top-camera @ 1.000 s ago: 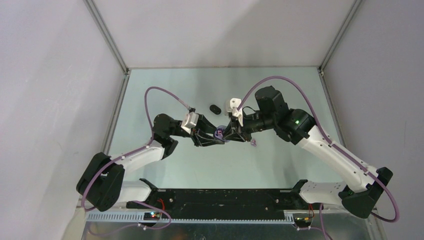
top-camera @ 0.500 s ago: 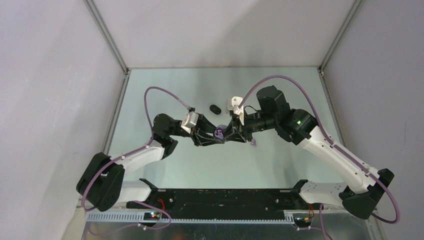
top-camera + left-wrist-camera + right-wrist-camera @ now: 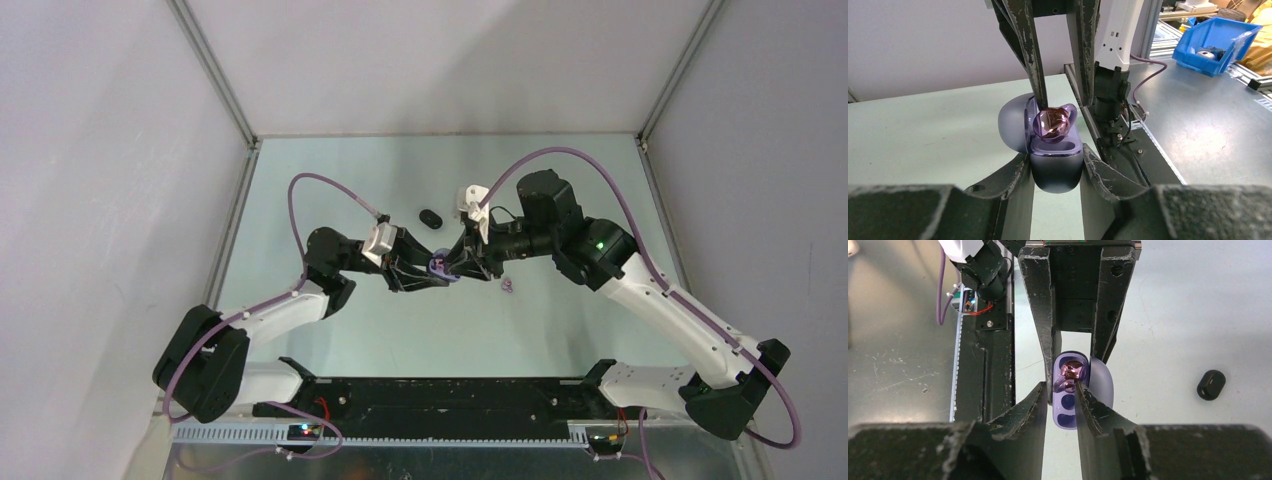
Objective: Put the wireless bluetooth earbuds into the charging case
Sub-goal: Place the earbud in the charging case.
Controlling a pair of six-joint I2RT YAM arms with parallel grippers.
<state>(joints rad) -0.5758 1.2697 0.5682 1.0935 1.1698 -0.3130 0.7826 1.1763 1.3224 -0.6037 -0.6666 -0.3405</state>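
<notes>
My left gripper [image 3: 1056,152] is shut on the sides of the pale purple charging case [image 3: 1055,172], held above the table with its lid swung open. A glossy purple earbud [image 3: 1050,122] sits tilted in the case's far well; the near well [image 3: 1066,419] is empty. My right gripper [image 3: 1062,385] reaches down over the case from the other side. Its jaws are slightly parted around the bud, one fingertip [image 3: 1040,100] still touching it. In the top view both grippers meet at the case [image 3: 437,266] mid-table. A second small purple earbud [image 3: 508,286] lies on the table to the right.
A small black oval object [image 3: 430,217] lies on the table behind the grippers, also in the right wrist view [image 3: 1211,385]. The arms' black base rail [image 3: 440,395] runs along the near edge. White walls close in the green table [image 3: 560,180].
The right gripper's jaws have parted a little around the earbud in the case, and the right arm has shifted slightly right. The left gripper keeps its hold on the case.
</notes>
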